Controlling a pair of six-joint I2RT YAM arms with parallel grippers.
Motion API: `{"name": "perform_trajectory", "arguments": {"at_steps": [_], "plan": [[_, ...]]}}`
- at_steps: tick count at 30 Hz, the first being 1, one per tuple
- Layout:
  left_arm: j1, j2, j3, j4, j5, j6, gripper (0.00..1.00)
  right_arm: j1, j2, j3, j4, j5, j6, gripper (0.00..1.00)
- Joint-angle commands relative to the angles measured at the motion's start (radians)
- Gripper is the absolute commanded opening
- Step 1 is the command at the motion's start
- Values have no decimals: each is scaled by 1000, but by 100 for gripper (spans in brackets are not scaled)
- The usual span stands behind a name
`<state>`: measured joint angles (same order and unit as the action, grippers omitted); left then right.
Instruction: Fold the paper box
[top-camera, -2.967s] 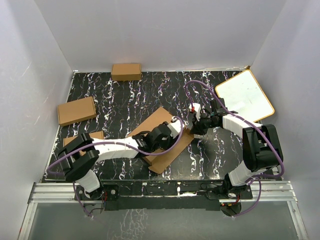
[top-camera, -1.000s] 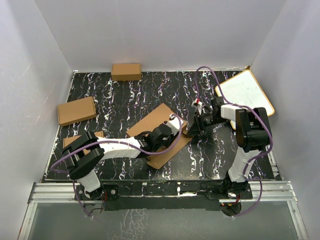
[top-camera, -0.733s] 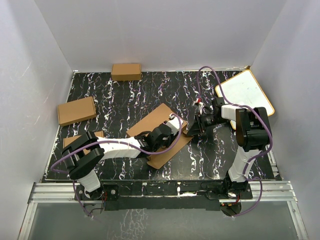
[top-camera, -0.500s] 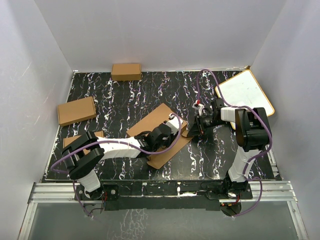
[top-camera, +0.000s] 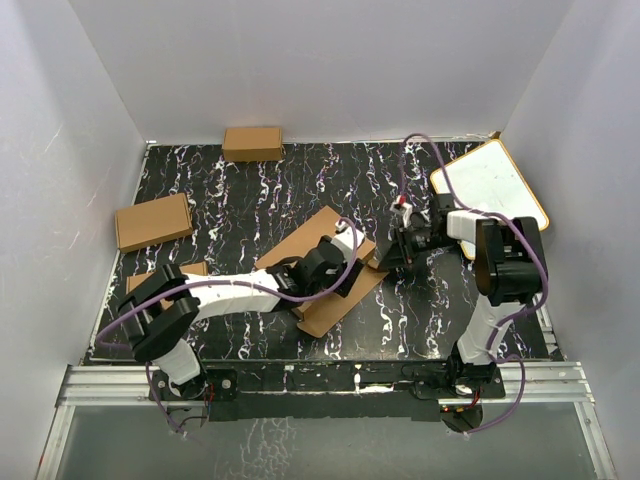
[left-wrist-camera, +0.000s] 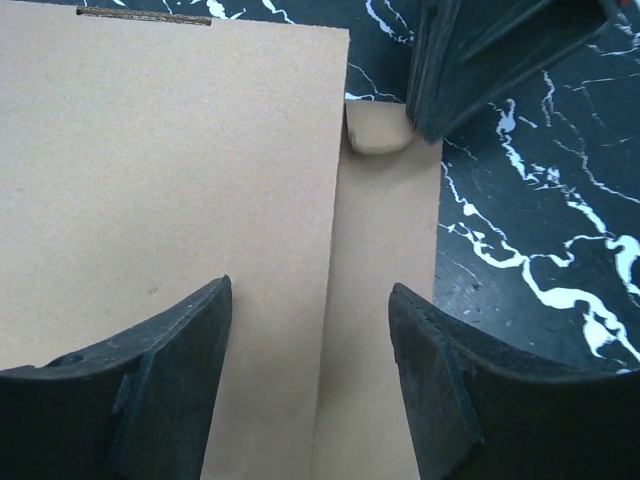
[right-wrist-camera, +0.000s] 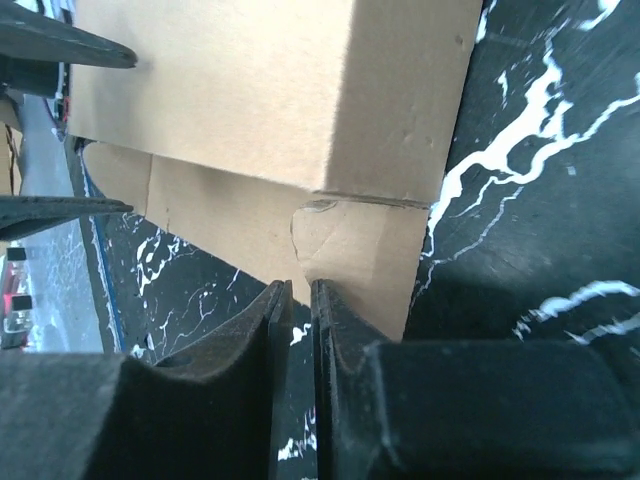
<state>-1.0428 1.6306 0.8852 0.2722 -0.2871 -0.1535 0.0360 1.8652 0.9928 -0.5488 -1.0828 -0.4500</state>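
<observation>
A black marbled table is seen. At its centre one paper box is laid flat and partly folded, skewed, its long axis apparently running from lower left to upper right. One white board is placed at the upper right. Three small boxes are counted toward the left. The left gripper is held spread above the sheet. The right gripper is pinched on its corner tab.

Plain white walls enclose a black tabletop (veined white like marble).
</observation>
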Motion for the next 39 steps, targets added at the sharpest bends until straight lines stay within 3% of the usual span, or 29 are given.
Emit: {"name": "perform_trajectory", "arguments": {"at_steps": [1, 7, 12, 15, 18, 23, 30, 33, 36, 39], "plan": [[2, -133, 52, -91, 29, -70, 63, -89, -111, 70, -171, -173, -265, 21], [3, -268, 40, -183, 69, -198, 64, -108, -250, 14, -154, -144, -370, 24], [5, -500, -119, -194, 88, -352, 65, -105, -452, -118, -34, -139, -416, 31], [11, -681, -240, -215, 67, -454, 75, -85, -586, -221, 26, -180, -496, 39], [17, -844, -304, -280, 24, -507, 88, -29, -689, -313, 103, -181, -558, 40], [44, -976, -321, -425, -40, -527, 93, 158, -693, -351, 123, -28, -618, 42], [179, -860, -239, -546, 70, -440, 93, 257, -615, -352, 120, 54, -650, 41], [366, -765, -198, -535, 233, -332, 96, 293, -612, -362, 156, 90, -626, 41], [599, -649, -180, -429, 494, -288, 96, 313, -606, -370, 235, 138, -566, 40], [722, -521, -158, -332, 659, -294, 96, 344, -580, -350, 316, 216, -513, 40]]}}
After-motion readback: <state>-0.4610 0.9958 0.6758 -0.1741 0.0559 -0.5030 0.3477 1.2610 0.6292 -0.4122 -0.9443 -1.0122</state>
